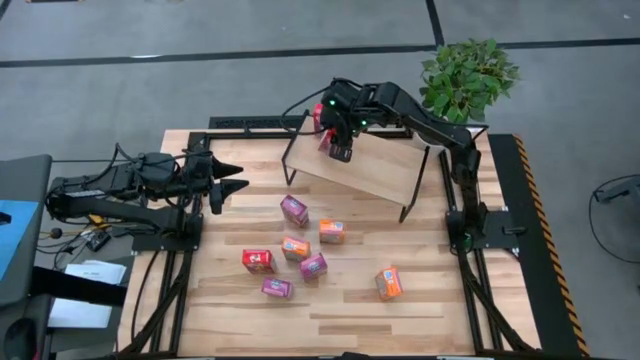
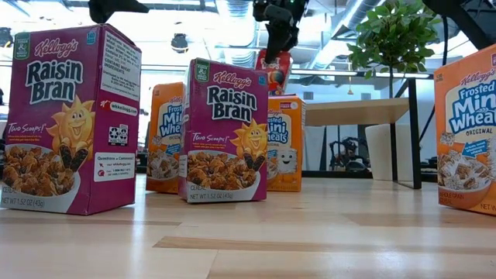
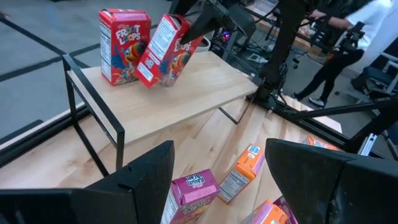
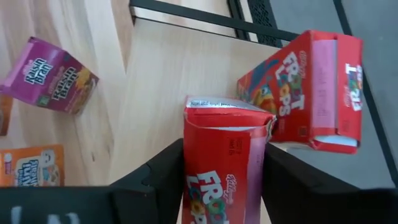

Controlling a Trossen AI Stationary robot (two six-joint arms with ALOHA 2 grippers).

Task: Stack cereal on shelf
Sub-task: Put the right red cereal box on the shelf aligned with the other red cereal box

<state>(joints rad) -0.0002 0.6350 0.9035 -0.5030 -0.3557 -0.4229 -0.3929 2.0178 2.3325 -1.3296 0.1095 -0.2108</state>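
Observation:
The shelf (image 1: 375, 172) stands at the table's far middle. An upright red cereal box (image 3: 123, 45) rests on its left end by its base. Beside it a second red box (image 3: 163, 55) leans tilted, with my right gripper (image 4: 224, 149) shut on it from the table's right. Several more cereal boxes, magenta (image 1: 294, 210), orange (image 1: 331, 231) and red (image 1: 258, 261), lie on the tabletop in front of the shelf. My left gripper (image 1: 241, 177) hangs open at the table's left, above the tabletop and well short of the shelf, with nothing between its fingers. My right gripper pinches the tilted red box between its two fingers, one on each broad face (image 4: 194, 186), at the box's upper end. The fingers slant down from the table's right. The box leans away from the upright box, with its lower edge (image 3: 155, 84) on the shelf board.
The shelf's black wire legs (image 3: 74, 93) stand at its corners. A potted plant (image 1: 468, 75) stands beyond the table's far right corner. In the low view, boxes (image 2: 70, 116) stand close to the camera. A person (image 3: 348, 37) stands beyond the table.

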